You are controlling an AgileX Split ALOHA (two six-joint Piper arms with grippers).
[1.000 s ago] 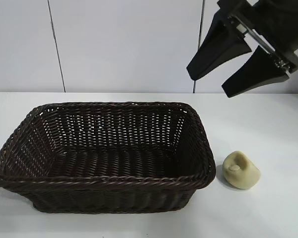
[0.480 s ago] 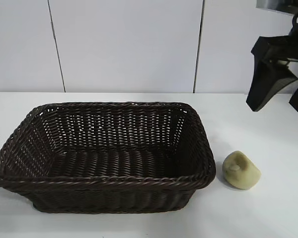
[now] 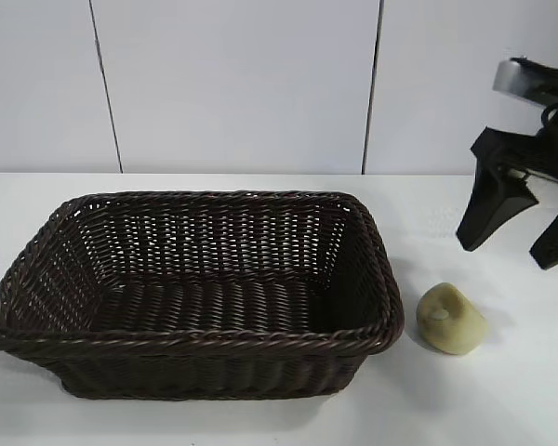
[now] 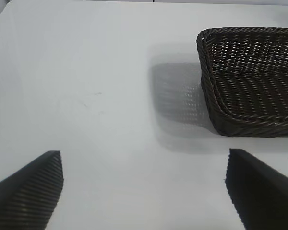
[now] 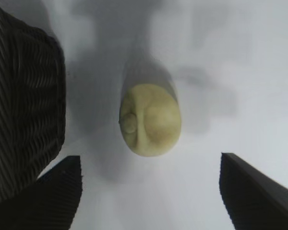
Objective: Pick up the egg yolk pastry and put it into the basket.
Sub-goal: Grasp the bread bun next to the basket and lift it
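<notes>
The egg yolk pastry (image 3: 451, 319) sits on the white worktop (image 3: 502, 400) just beside the basket (image 3: 195, 346), off its right-hand short wall, apart from the wicker and with its dented, whitish-spotted side turned toward that wall. The basket itself is empty as far as the views show.

The right pincer (image 3: 518, 223) hangs above and beyond the pastry, on the side away from the basket, its two dark fingers (image 3: 491, 206) spread wide and holding nothing. In the right wrist view the pastry (image 5: 150, 119) lies ahead of the open fingertips rather than between them, with the basket wall (image 5: 24, 96) close alongside.

The risks from here, as I judge them: the pastry is a rounded dome, so jaws closing off-centre would likely squeeze it sideways and let it roll or skid on the smooth worktop. The narrow gap between pastry and basket leaves little room for the nearer finger; if it comes down too close to the wall it may snag the braided rim or shove the basket. A soft pastry could also be dented by a hard clamp. A lift too low would knock it against the rim.

The left pincer (image 4: 144, 191) is parked well away from the pastry, on the far side of the basket, jaws apart and empty.
</notes>
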